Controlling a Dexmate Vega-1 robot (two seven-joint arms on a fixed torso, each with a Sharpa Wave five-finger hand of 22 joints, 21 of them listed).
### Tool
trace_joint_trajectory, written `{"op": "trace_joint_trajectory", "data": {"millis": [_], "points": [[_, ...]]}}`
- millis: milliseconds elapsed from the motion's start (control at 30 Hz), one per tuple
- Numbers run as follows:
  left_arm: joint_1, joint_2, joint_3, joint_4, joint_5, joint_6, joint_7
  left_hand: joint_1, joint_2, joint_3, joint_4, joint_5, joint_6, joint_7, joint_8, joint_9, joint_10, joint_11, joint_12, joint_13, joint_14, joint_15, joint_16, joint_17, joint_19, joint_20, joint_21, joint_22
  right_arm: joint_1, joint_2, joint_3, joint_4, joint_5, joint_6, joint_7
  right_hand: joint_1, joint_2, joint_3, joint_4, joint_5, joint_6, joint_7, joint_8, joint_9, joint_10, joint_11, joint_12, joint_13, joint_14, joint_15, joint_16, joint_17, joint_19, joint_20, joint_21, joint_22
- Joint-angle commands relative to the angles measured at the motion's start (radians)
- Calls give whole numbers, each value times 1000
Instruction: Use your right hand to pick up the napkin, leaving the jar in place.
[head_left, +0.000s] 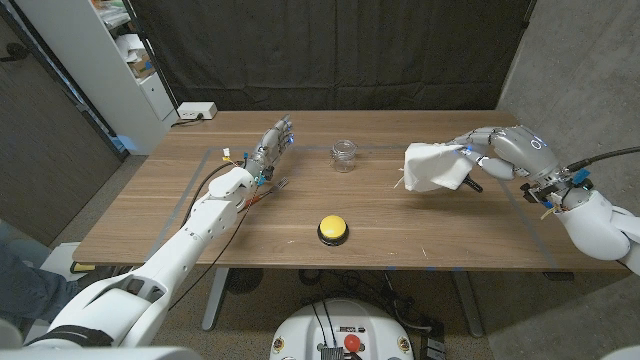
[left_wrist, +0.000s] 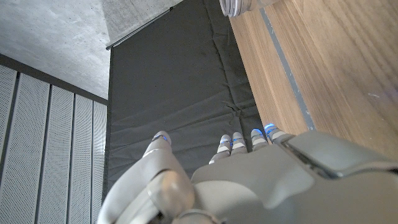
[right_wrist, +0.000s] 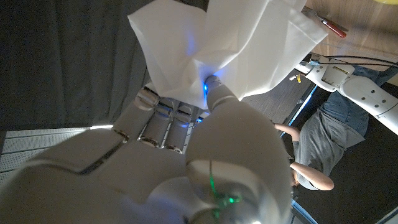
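Note:
My right hand (head_left: 505, 152) holds the white napkin (head_left: 434, 167) lifted above the right part of the table; the cloth hangs crumpled from its fingers. Seen from the right wrist, the napkin (right_wrist: 217, 43) is pinched at the fingertips of that hand (right_wrist: 180, 155). The small clear glass jar (head_left: 344, 155) stands upright on the table's far middle, well apart from the napkin. The jar's rim (left_wrist: 239, 6) also shows in the left wrist view. My left hand (head_left: 272, 145) is held above the table left of the jar, fingers stretched out, holding nothing; its back (left_wrist: 249, 180) fills the near part of its own wrist view.
A yellow button on a black base (head_left: 333, 229) sits near the table's front middle. A white shelf unit (head_left: 110, 60) stands at the back left, with a small white box (head_left: 196, 111) beside it. A person sits in the right wrist view (right_wrist: 323, 140).

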Motion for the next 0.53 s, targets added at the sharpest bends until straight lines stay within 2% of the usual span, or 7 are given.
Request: {"op": "trace_joint_trajectory", "data": {"millis": [33,367,533], "points": [[3,4,5,-18,5,16,5,-4,9,1,-8,-2,4,4,2,4,-6,4,8,2,-21,2,4,1,-90,0,6,3,-1,38,33,4,-27,30,-5,6,2,-3,4,-1,11,0,-2,5,7,1,5,2,12,-119,-1,6,12,-1,5,5],[18,18,2,-46,5,20,13,-5,10,1,-9,-2,5,3,2,4,-6,4,9,2,-23,1,4,1,-92,-1,6,3,-1,56,45,3,-36,46,-6,2,0,-8,8,-1,13,-1,-3,5,10,2,6,3,20,-121,-2,11,13,-3,8,5],[10,22,4,-34,4,16,-2,-4,10,1,-10,-2,5,3,2,4,-5,5,9,2,-22,1,5,1,-92,-1,6,3,1,63,49,-4,-37,45,5,2,1,-8,8,-1,14,0,-3,5,11,0,7,3,22,-122,-4,13,15,-3,10,5]]}}
